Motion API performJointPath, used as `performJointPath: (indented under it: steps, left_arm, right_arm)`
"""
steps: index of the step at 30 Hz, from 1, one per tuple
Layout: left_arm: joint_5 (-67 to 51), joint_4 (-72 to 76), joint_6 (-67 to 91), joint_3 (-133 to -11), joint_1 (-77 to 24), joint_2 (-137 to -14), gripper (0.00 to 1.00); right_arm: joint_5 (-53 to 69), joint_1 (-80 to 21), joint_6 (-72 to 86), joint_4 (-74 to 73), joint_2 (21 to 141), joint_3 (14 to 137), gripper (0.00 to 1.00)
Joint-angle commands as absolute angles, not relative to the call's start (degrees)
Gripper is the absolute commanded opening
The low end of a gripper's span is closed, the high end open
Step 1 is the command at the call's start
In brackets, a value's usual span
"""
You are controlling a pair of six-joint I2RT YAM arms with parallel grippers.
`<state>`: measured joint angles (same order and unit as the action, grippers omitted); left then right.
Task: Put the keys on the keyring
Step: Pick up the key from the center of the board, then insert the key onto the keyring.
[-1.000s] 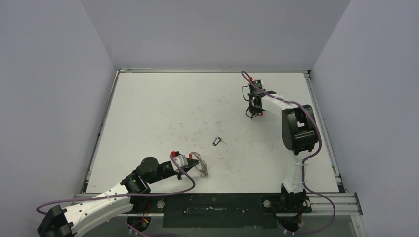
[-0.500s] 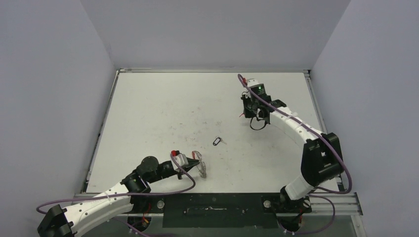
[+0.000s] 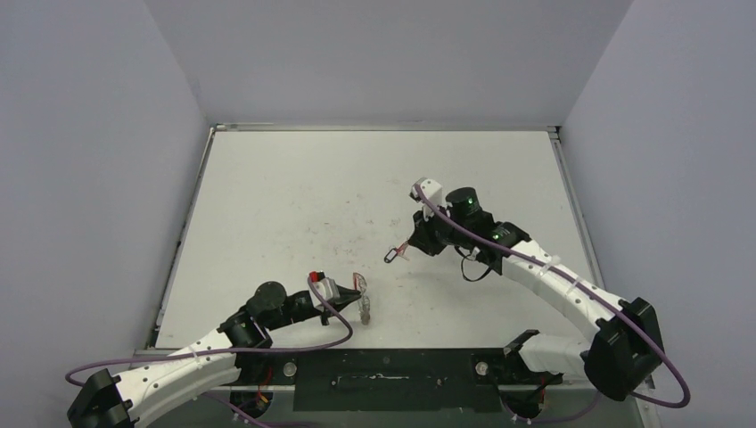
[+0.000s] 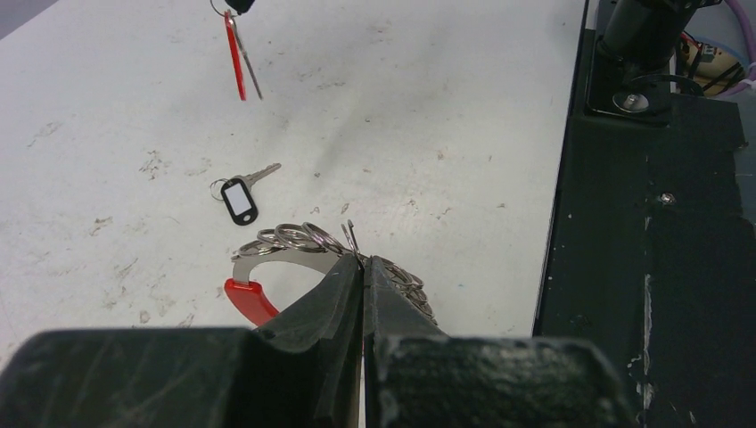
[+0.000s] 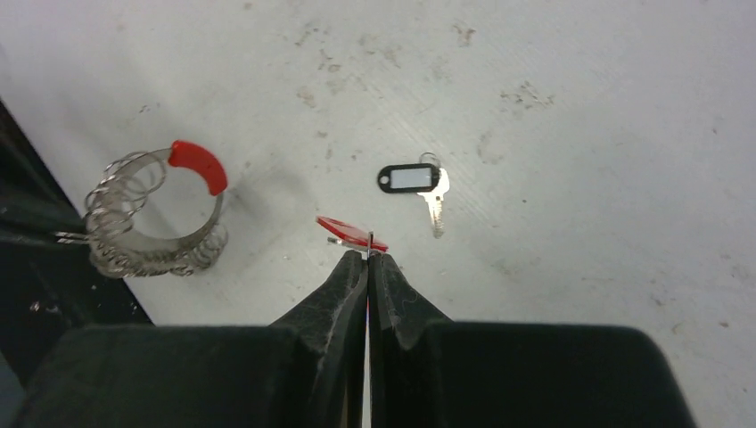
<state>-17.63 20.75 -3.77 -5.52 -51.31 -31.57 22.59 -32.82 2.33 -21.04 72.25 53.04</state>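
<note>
My left gripper [image 4: 362, 264] is shut on the keyring [image 4: 294, 239], a metal ring with a red sleeve and several small silver rings strung on it, held low near the table's front edge [image 3: 364, 301]. My right gripper [image 5: 368, 257] is shut on a key with a red tag [image 5: 349, 232], held above the table's middle [image 3: 403, 248]. The loose key with a black oblong tag [image 3: 391, 255] lies flat right beside it, and also shows in the left wrist view [image 4: 239, 198] and the right wrist view [image 5: 412, 178]. The keyring stands at the left of the right wrist view [image 5: 152, 234].
The white table [image 3: 294, 196] is scuffed, with walls on three sides. A black rail [image 3: 383, 370] runs along the front edge next to the left gripper [image 3: 349, 294]. The right arm [image 3: 544, 276] reaches across the right half of the table.
The right arm has swung from the far right to the table's middle and risen, carrying the red-tagged key next to the loose key. The left gripper has barely moved.
</note>
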Motion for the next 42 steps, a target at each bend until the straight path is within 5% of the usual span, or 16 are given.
performJointPath:
  steps: [1,10,42]
  left_arm:
    - [-19.7,24.9,-4.7,-8.0,-51.6,-31.2,0.00]
    - [-21.5,26.1,-5.0,-8.2,-51.7,-32.5,0.00]
    - [-22.7,24.9,-5.1,-8.7,-51.7,-32.4,0.00]
  right_arm:
    - [27.4,-36.2,0.5,-10.0,65.3,47.4,0.00]
    - [42.6,-40.2,-10.2,-8.6,64.7,44.1,0.00]
    - [36.8,-57.4,-22.4,-18.9,76.9,55.8,0.00]
